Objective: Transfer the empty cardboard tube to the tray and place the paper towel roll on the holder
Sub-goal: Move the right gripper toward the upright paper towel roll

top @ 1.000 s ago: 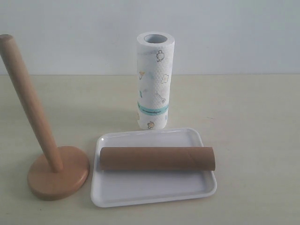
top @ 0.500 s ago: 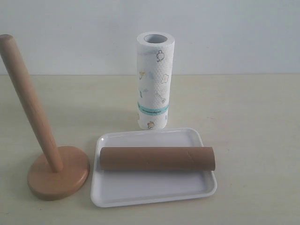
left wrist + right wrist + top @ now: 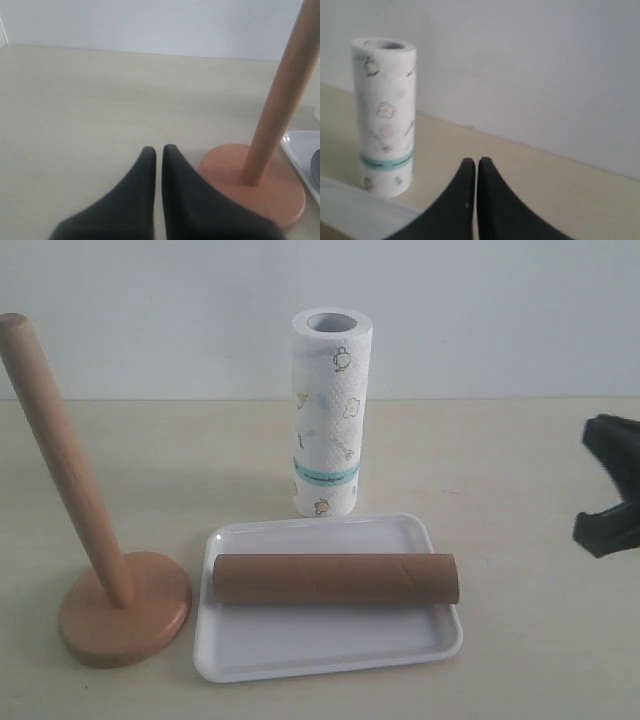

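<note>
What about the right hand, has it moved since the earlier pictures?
Yes. The right hand has come in from the right edge, toward the tray, which has stayed put.

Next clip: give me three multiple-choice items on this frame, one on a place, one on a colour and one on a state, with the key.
1. Where does the long brown cardboard tube lie?
A) in the flat white plastic tray
B) in a wicker basket
C) inside a box

2. What colour is the band around the white embossed paper towel roll?
A) red
B) teal
C) black

3. What is on the pole of the light-brown wooden holder?
A) the roll
B) the tube
C) nothing

Key:
1 A, the tube rests within the tray's rim.
2 B, a teal stripe rings the roll low down.
3 C, the pole stands bare.
</note>
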You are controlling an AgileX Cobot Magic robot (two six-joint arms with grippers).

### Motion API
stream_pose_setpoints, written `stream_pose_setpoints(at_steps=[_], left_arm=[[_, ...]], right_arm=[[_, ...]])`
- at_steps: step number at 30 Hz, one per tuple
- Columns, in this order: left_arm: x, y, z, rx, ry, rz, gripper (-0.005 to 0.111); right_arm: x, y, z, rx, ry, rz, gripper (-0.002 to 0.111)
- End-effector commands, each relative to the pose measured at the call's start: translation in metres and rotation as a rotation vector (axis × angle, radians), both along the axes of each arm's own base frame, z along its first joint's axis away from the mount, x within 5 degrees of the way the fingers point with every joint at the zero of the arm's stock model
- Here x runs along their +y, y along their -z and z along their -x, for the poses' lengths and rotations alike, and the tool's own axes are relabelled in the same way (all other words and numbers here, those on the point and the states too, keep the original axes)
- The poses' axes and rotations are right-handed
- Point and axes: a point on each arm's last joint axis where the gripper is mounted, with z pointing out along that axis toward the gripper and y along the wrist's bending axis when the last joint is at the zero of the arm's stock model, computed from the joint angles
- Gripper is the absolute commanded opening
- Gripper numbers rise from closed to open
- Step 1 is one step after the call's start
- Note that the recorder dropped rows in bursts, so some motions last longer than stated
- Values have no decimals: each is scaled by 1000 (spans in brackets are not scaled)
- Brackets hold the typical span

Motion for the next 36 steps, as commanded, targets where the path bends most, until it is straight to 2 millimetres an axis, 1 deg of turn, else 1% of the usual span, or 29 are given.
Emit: stream_pose_setpoints(at_steps=[1, 3, 6, 7, 8, 9, 10, 12, 14, 16, 21, 24, 27, 29, 31, 33, 34, 36], left_arm=[[0, 1, 0, -3, -1, 10, 4], [0, 1, 0, -3, -1, 10, 4], [0, 1, 0, -3, -1, 10, 4], [0, 1, 0, -3, -1, 10, 4], [0, 1, 0, -3, -1, 10, 4], [0, 1, 0, -3, -1, 10, 4], [0, 1, 0, -3, -1, 10, 4], [0, 1, 0, -3, -1, 10, 4], [0, 1, 0, -3, -1, 10, 4], [0, 1, 0, -3, -1, 10, 4], [0, 1, 0, -3, -1, 10, 4], [0, 1, 0, -3, -1, 10, 4], [0, 1, 0, -3, -1, 10, 4], [0, 1, 0, -3, -1, 10, 4], [0, 1, 0, -3, -1, 10, 4], [0, 1, 0, -3, -1, 10, 4], [0, 1, 0, -3, -1, 10, 4], [0, 1, 0, -3, -1, 10, 4]], right_arm=[[21, 9, -27, 118, -173, -48, 1], [29, 11, -38, 144, -207, -73, 1], [44, 13, -50, 165, -263, -66, 2], [50, 13, -55, 168, -288, -54, 5], [57, 14, -58, 175, -315, -34, 11], [62, 15, -61, 181, -335, -19, 20], [68, 16, -65, 191, -350, -4, 31], [79, 19, -72, 224, -363, 18, 57], [87, 19, -78, 236, -372, 13, 86], [91, 18, -83, 229, -382, 13, 105], [95, 10, -90, 183, -388, -5, 105], [96, 2, -94, 112, -384, -11, 105], [100, -1, -102, 54, -397, -17, 105], [104, 4, -108, 18, -426, -32, 105], [109, 12, -113, -5, -460, -85, 105], [112, 23, -119, -4, -470, -124, 105], [113, 31, -124, -2, -460, -143, 105], [113, 41, -131, -14, -433, -175, 105]])
